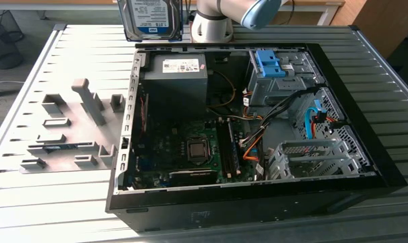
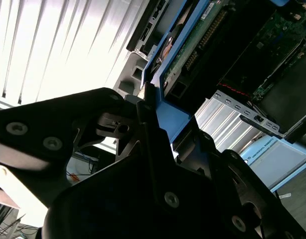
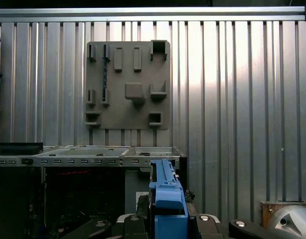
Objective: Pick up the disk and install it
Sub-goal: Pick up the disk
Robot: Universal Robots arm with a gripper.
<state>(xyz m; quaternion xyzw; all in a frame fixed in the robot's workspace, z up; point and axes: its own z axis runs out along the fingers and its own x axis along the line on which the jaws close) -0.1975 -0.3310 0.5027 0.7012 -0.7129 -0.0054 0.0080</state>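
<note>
Exterior view: An open computer case lies on its side on a slatted metal table, with its boards and wiring exposed.
Disk: The disk stands on edge beyond the case's far wall, label towards the camera. It is just to the exterior view's left of the arm's base.
Gripper: In the first wrist view the gripper is pressed together on the disk's blue rail. In the second wrist view dark fingers sit either side of that rail.
Underside: The second wrist view shows the disk's green circuit board.
Beside the case: A grey fixture board lies flat on the table, near the case on the exterior view's left.
Inside the case: An open silver cage sits at the near corner, with loose cables just beside it.
Stage: The disk appears picked up and not yet installed.
Doing it well: The grip likely needs even pressure on the rails so the disk cannot swing. The disk should travel clear of the case rim and the cables, with its rails held square.
</note>
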